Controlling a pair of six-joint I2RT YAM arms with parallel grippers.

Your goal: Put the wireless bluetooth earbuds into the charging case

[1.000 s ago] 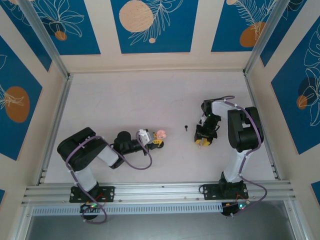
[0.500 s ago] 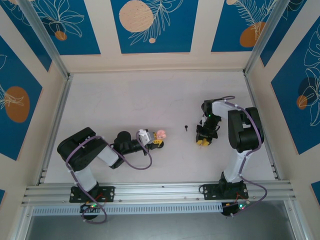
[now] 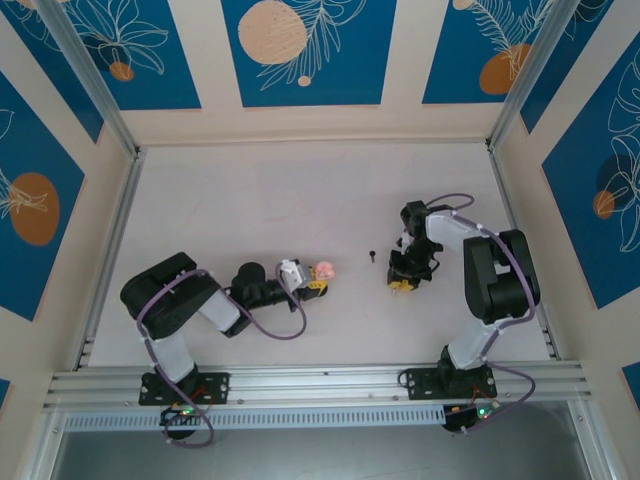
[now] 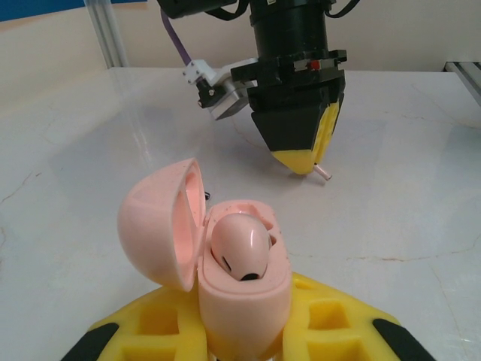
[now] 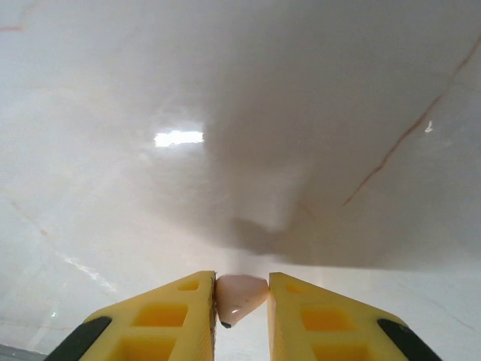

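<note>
Right wrist: our right gripper (image 5: 241,281) is pinching the light, likely slippery earbud (image 5: 242,295) by its bulb; left gripper (image 4: 244,331) is clamping the case (image 4: 161,226).

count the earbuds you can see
2. One earbud sits in the open charging case in the left gripper; the second earbud is pinched in the right gripper.

Pale pink charging case (image 4: 161,226), glossy pink seated earbud (image 4: 240,252). My left gripper (image 4: 240,335) at the case yellow, black tips; right gripper (image 5: 242,304) yellow, second earbud (image 5: 240,292) pink. White table (image 4: 406,218), faint brown veins.
</note>
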